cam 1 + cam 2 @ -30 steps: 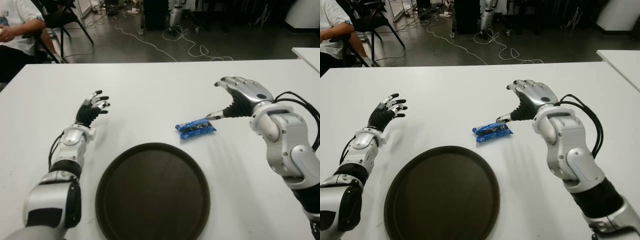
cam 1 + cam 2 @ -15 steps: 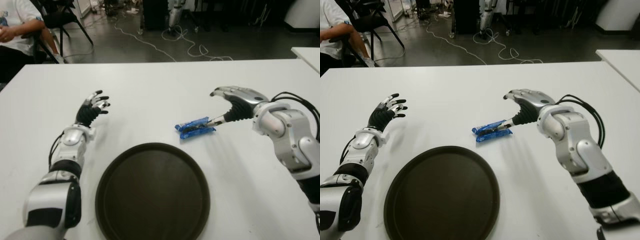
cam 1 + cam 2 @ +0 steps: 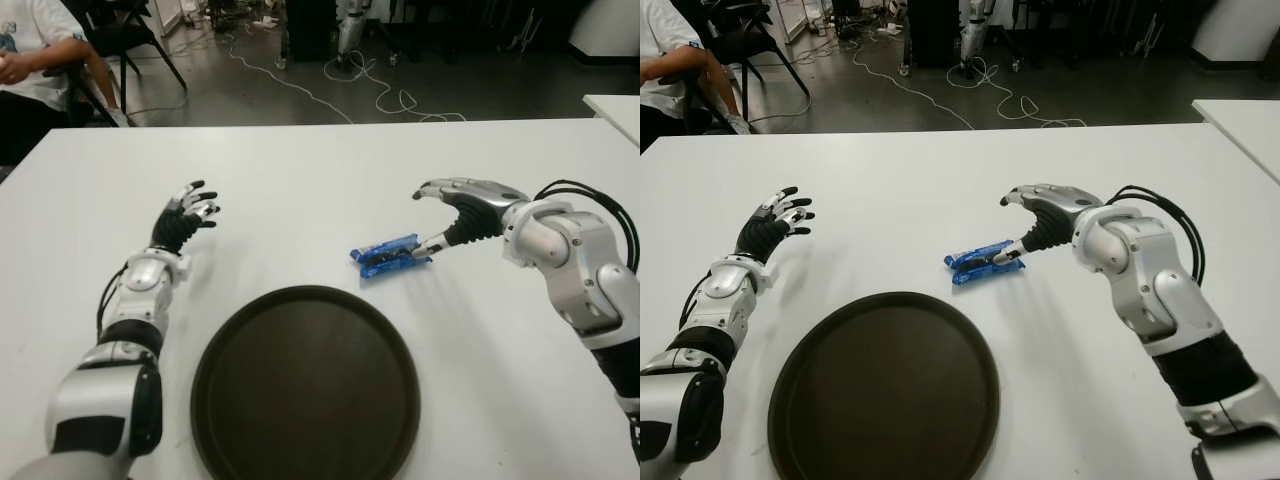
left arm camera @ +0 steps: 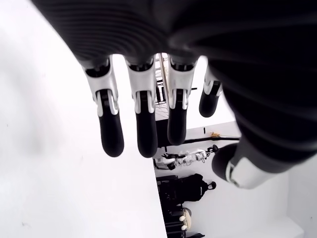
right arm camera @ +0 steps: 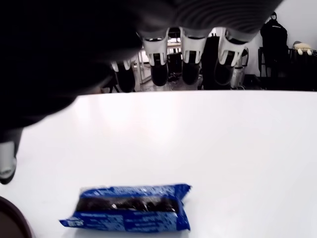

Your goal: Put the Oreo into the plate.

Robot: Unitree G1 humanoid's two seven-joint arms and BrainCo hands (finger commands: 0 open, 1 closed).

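Reaching right hand [image 3: 455,213] fingers spread, empty, thumb beside blue Oreo pack [image 3: 391,256], writing unreadable, plate [image 3: 305,385] near.

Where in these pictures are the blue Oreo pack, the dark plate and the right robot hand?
Oreo pack [image 3: 388,254]: left eye view, middle of the blue wrapper.
Plate [image 3: 305,385]: left eye view, bare flat centre.
Right robot hand [image 3: 470,205]: left eye view, back of the hand.

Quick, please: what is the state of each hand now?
Left hand: open, holding nothing, left of the plate.
Right hand: open beside the Oreo pack, not grasping it.
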